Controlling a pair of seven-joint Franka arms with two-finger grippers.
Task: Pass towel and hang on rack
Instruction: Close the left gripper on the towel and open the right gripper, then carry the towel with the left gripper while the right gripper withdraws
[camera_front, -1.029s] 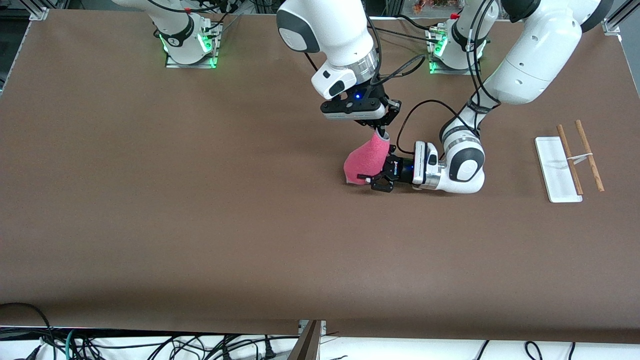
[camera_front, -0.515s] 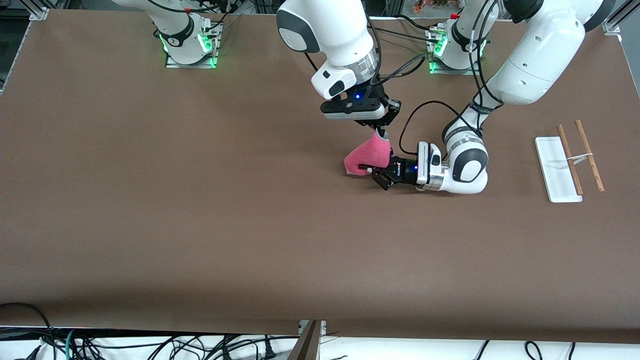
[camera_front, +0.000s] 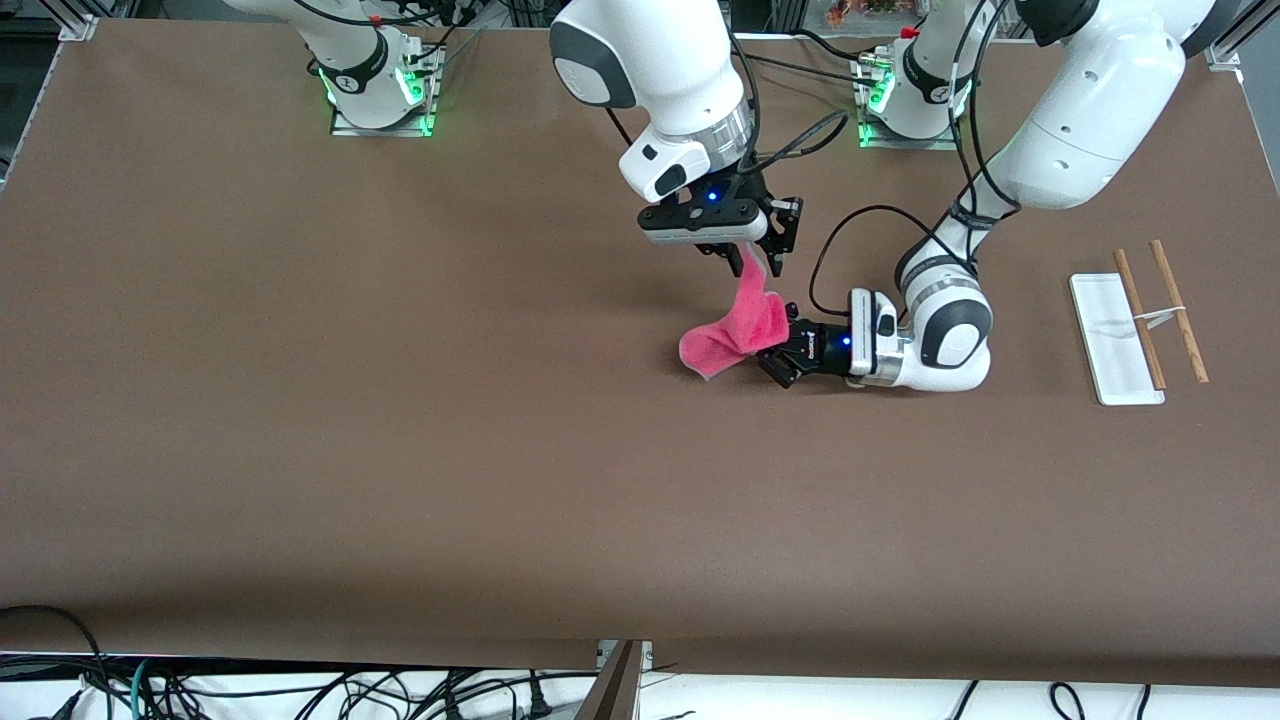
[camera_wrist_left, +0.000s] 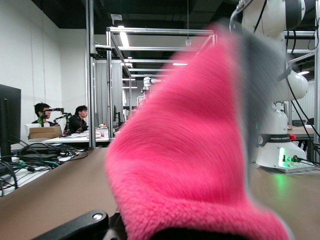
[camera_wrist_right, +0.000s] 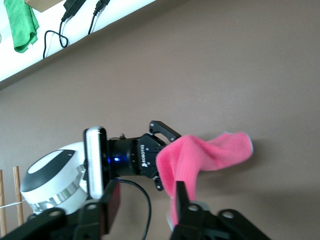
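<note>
- left gripper (camera_front: 775, 357) pinched shut on the towel (camera_front: 735, 325), low over mid-table
- right gripper (camera_front: 762, 252) above it, fingers parted, towel's upper corner between them
- rack (camera_front: 1140, 322) toward left arm's end of table (camera_front: 400, 400), well apart from the towel

A: Where does the front view look from?

B: High across the table (camera_front: 400, 450), facing both arm bases and taking in the whole surface.

A: And the left wrist view?

B: Very low and level with the tabletop, so close that the towel (camera_wrist_left: 190, 165) fills most of it.

A: The right wrist view?

B: Looking down from just above. It shares the towel (camera_wrist_right: 210, 155) and the left gripper (camera_wrist_right: 155, 155) with the front view.
</note>
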